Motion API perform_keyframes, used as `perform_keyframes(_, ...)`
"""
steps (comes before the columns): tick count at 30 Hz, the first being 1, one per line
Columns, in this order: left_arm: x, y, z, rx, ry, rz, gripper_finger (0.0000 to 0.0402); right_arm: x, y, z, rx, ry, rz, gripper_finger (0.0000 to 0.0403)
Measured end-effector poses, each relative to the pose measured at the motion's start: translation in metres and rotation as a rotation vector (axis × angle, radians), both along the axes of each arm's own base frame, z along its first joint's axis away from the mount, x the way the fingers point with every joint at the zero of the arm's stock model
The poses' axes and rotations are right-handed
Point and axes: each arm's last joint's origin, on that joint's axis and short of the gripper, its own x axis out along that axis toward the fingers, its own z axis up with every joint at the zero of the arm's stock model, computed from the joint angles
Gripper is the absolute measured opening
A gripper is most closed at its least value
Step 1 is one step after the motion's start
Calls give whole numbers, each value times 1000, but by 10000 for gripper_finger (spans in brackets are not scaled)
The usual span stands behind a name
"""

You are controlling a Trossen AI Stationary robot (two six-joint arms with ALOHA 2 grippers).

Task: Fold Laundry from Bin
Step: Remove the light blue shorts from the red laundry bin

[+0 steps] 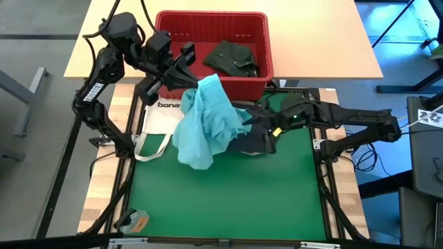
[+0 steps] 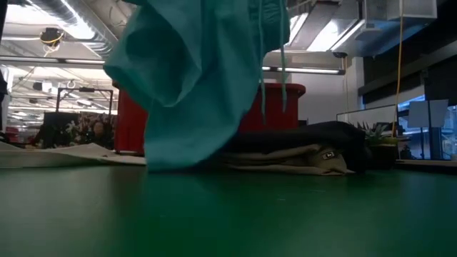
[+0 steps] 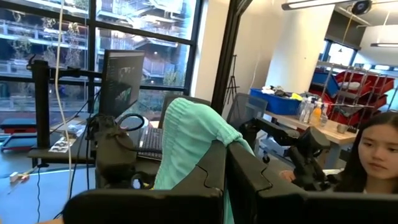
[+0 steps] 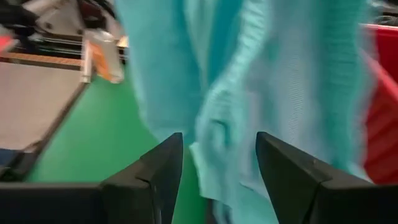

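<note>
A: Where is the turquoise garment?
B: It hangs in the air over the back of the green mat, just in front of the red bin. Its bottom end touches the mat. The left gripper holds its top, fingers squeezed tight on the cloth.
A: And the other clothes?
B: A dark green garment lies inside the bin. A dark grey garment sits on a khaki-tan garment in a low pile on the mat, right beside the hanging cloth.
A: What about the right gripper?
B: It reaches in low from the right side, near the pile. Its fingers stand apart, and the turquoise cloth hangs just in front of them. It holds nothing.
A: Anything else?
B: A white tote bag lies at the mat's back left corner, partly under the cloth. A person sits in the room beyond the table.
</note>
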Motion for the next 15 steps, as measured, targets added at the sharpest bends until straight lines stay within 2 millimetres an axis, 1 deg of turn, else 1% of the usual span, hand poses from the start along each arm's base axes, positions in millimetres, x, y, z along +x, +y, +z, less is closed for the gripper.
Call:
perform_keyframes(2, 0, 0, 0, 0, 1, 0, 0, -1, 0, 2, -21, -1, 1, 202)
perform_keyframes(8, 0, 0, 0, 0, 1, -2, 0, -6, -1, 19, -69, -53, -35, 202)
perform_keyframes(11, 0, 0, 0, 0, 2, -2, 0, -3, -1, 17, -71, -43, -40, 202)
perform_keyframes(15, 0, 0, 0, 0, 1, -2, 0, 2, 0, 12, -40, -18, 21, 202)
